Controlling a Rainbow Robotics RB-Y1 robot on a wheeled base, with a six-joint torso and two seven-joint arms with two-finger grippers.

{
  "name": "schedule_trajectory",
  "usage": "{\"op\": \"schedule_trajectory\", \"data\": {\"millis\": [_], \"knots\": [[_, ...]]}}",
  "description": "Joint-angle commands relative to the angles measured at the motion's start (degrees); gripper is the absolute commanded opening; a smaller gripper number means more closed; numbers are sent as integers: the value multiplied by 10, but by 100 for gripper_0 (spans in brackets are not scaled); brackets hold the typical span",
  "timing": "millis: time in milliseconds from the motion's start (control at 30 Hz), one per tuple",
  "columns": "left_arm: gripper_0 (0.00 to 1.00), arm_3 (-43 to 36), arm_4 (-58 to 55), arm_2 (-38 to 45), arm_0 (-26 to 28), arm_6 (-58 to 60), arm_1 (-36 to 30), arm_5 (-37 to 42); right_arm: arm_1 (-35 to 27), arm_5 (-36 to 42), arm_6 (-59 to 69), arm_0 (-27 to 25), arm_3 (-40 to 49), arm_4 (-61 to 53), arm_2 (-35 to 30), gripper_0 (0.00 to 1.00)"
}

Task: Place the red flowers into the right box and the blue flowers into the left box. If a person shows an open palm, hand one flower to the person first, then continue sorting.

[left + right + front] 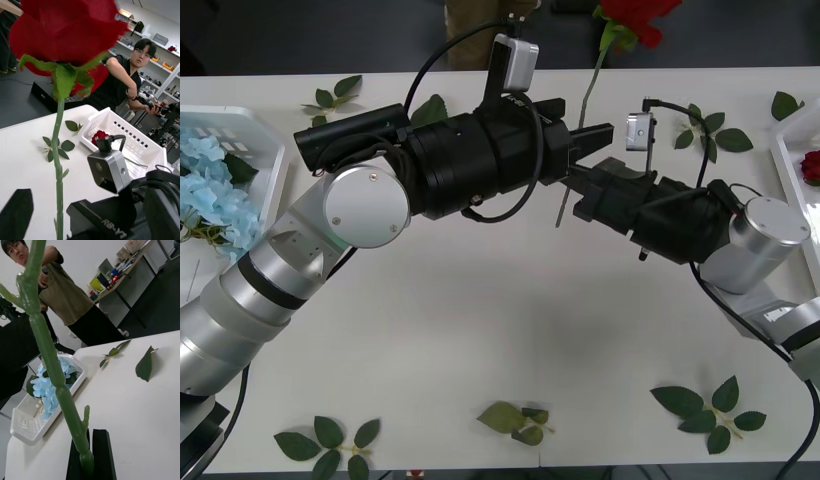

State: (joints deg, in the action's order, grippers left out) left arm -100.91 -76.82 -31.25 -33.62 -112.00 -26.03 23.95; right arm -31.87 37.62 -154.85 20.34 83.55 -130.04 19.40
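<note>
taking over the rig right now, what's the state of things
The right gripper has its jaws shut on the stem of the held rose, upright over mid-table.
The left gripper is beside that stem, jaws apparently open.
The left box holds blue flowers; the right box holds a red rose.
Left to do: put the held rose into the right box.

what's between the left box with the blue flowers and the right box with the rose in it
In the front view, between the left box and the right box lie both arms; the left claw and the right claw meet at a red flower's stem.
</note>
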Motion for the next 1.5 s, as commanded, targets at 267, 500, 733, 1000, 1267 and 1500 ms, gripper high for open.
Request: {"op": "schedule_trajectory", "data": {"millis": [267,500,733,1000,1267,1500], "knots": [[100,-6,-2,-10,-12,-24,-13,-8,-270,-16,-2,-24,-1,-57,-9,0],[100,-7,-5,-10,-13,-25,-13,-12,-296,116,-2,-25,-128,-18,-81,0],[100,-7,-6,4,-11,-34,-82,20,-267,244,-2,19,-287,227,-220,0],[100,-5,52,278,-3,-182,-58,480,-234,330,-2,71,-378,469,-401,0],[100,66,43,419,45,-430,-17,627,-223,319,-2,70,-371,425,-368,0],[100,191,-100,414,119,-430,-18,567,-205,293,60,67,-258,388,-285,0]]}}
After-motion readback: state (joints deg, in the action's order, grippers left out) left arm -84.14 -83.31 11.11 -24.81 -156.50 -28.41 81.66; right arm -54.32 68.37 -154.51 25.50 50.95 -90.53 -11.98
